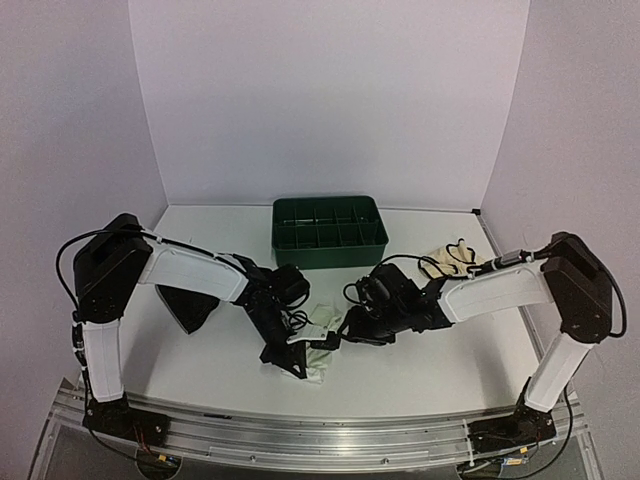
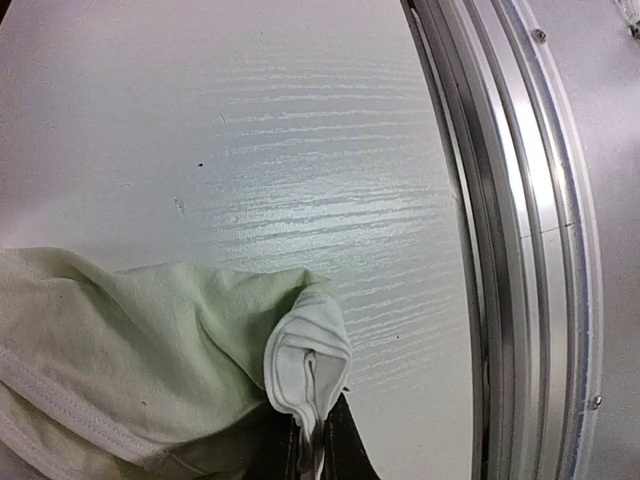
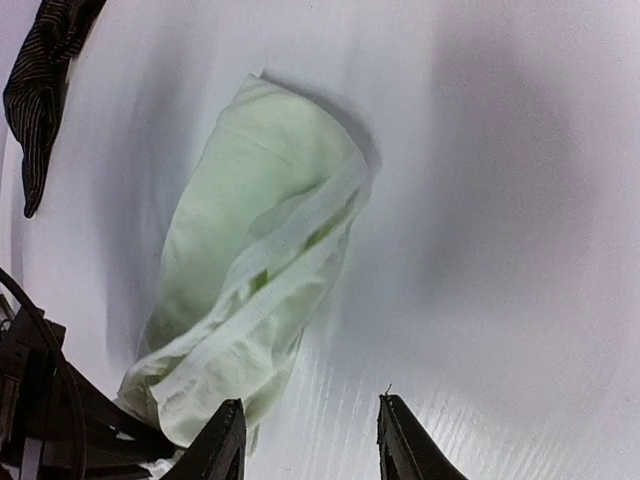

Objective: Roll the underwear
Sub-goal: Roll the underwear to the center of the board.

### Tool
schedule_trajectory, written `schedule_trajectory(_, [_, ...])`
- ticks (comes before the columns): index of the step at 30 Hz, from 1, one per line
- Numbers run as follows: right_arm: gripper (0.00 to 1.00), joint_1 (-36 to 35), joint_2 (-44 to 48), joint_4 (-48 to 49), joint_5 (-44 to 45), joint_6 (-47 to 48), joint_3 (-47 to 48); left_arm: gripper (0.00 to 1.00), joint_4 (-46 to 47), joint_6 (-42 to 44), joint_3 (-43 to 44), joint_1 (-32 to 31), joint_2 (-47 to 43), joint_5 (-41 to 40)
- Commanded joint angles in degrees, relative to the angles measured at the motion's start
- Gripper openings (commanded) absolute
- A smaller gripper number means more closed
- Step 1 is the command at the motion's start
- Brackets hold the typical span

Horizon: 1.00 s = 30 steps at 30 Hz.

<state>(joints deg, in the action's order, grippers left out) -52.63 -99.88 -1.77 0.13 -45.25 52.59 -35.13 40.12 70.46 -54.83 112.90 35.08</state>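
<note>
Mint pair (image 3: 260, 230) lies at the tray's (image 1: 330, 257) 6 o'clock, left gripper (image 2: 316, 445) clamping its corner, right gripper (image 3: 310, 425) at its 3 o'clock gaping empty: best pin the loose edge and roll tightly, keeping cloth taut.

A dark green tray (image 1: 330, 256) with divided compartments (two rows of them) sits at the far middle of the white table (image 1: 440, 360). An aluminium rail (image 1: 300, 432) runs along the table's near edge, white walls (image 1: 330, 100) behind.
</note>
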Motion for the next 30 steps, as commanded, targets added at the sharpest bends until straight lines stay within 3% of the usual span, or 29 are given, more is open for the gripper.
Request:
schedule_trajectory(1, [0.43,0.0,0.7,-0.9,1.9,6.6,1.5,0.00,-3.8,-7.1,1.6,2.7,1.5,8.0])
schedule_trajectory(6, [0.43,-1.2,9.0,2.8,3.6,18.1,-5.9,0.00,-4.6,-12.8,1.2,7.0,4.6,15.0])
schedule_trajectory(10, [0.44,-7.8,12.4,5.3,7.0,33.0,-10.8,0.00,-6.4,-16.1,4.0,9.9,8.6,19.4])
schedule_trajectory(18, [0.53,-24.0,4.6,13.9,27.7,64.7,-7.2,0.00,-9.8,-20.7,8.0,10.4,11.3,22.6])
schedule_trajectory(23, [0.56,-25.1,-3.0,18.3,31.5,73.3,-2.0,0.00,-10.8,-23.1,8.7,10.4,12.3,23.5])
schedule_trajectory(30, [0.52,-25.1,-9.5,19.3,29.6,73.9,0.8,0.00,-10.4,-24.8,9.9,10.4,13.4,26.2])
